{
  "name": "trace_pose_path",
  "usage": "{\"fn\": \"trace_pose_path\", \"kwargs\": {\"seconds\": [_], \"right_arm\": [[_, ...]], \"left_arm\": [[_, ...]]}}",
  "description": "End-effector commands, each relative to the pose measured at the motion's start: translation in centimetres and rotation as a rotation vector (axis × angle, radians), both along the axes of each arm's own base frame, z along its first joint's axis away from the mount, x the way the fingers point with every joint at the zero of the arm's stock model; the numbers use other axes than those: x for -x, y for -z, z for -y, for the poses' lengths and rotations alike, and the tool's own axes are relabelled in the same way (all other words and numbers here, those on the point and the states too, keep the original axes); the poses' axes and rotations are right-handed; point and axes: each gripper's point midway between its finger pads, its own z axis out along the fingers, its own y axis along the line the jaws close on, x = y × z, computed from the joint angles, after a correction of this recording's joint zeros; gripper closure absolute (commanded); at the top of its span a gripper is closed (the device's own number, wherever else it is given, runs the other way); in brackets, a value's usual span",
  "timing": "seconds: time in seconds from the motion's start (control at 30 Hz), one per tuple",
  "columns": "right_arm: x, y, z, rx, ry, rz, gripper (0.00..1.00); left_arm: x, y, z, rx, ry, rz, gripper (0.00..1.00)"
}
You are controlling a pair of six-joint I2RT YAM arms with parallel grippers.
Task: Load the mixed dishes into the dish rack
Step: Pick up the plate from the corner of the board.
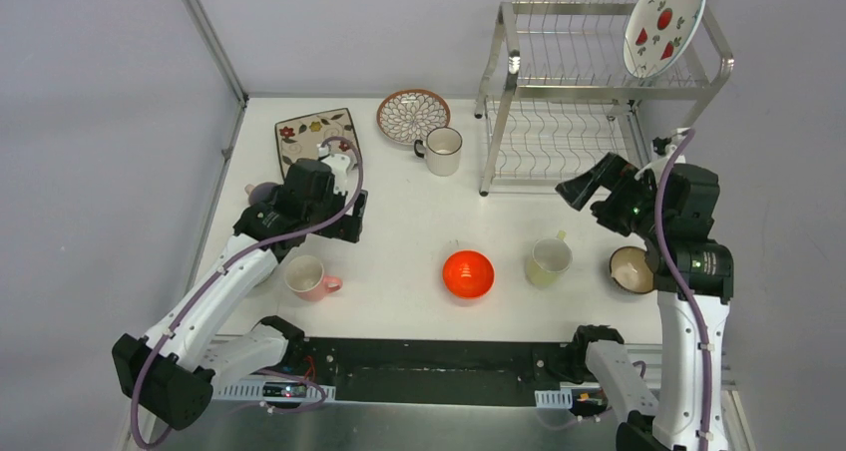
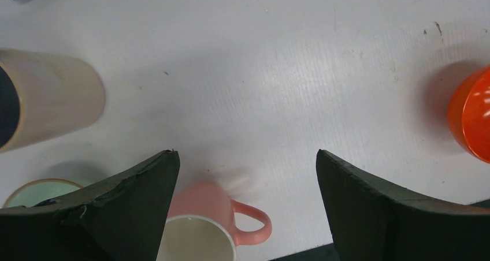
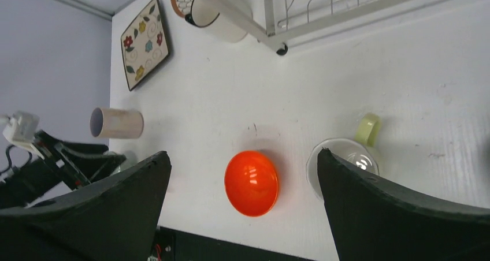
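**A:** Top external view has the left hand (image 2: 246, 152) above the pink cup (image 1: 304, 274). What could go wrong there?

**B:** From its wrist view, the cup looks off-centre. It sits partly under one side of the hand, with its handle pointing across the gap. I'd judge a straight drop could land on the rim and tip the cup, or shove it toward the near edge of the surface (image 1: 399, 202).

**A:** And the hand itself?

**B:** Spread wide, holding and touching nothing. The right hand (image 3: 242, 151) is also spread and empty, hovering near the dish rack (image 1: 559, 142) at the far right corner.

**A:** Where are the dishes?

**B:** Only the strawberry plate (image 1: 665, 22) stands in the rack's upper shelf. The red-orange bowl (image 1: 468, 273), yellow cup (image 1: 548, 261) and dark brown bowl (image 1: 631, 269) sit along the near edge.
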Motion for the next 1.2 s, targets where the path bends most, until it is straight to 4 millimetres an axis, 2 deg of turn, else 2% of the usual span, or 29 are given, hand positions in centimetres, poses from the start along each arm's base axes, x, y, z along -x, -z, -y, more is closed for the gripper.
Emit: {"fn": "trace_pose_path", "kwargs": {"seconds": [0.0, 0.17, 0.3, 0.43, 0.57, 0.73, 0.83, 1.0, 1.17], "right_arm": [[1.9, 0.8, -1.4, -0.013, -0.074, 0.012, 0.00], [2.5, 1.6, -2.4, -0.019, -0.130, -0.004, 0.00], [3.1, 1.9, -3.7, -0.021, -0.194, -0.006, 0.00], [3.7, 2.7, -4.9, -0.028, -0.245, -0.026, 0.00], [4.4, 4.7, -5.8, -0.007, -0.277, -0.084, 0.00], [5.0, 6.8, -7.4, 0.040, -0.324, -0.151, 0.00], [5.2, 7.8, -9.1, 0.107, -0.372, -0.182, 0.00], [5.2, 8.4, -12.6, 0.209, -0.462, -0.194, 0.00], [4.6, 8.3, -14.7, 0.261, -0.492, -0.183, 0.00]], "left_arm": [[-4.3, -4.1, -0.8, -0.040, -0.093, 0.147, 0.10], [-8.1, -5.4, 1.4, 0.036, -0.135, 0.165, 0.13], [-11.9, -5.6, 3.1, 0.113, -0.217, 0.123, 0.17], [-15.8, -4.7, 5.2, 0.287, -0.262, 0.029, 0.22], [-19.7, -3.0, 6.7, 0.441, -0.279, -0.069, 0.27], [-24.6, 0.1, 6.8, 0.520, -0.335, -0.117, 0.35], [-27.4, 2.1, 6.5, 0.558, -0.362, -0.121, 0.38], [-30.8, 4.0, 5.9, 0.603, -0.378, -0.107, 0.39], [-33.3, 5.9, 5.0, 0.604, -0.417, -0.100, 0.40]]}}
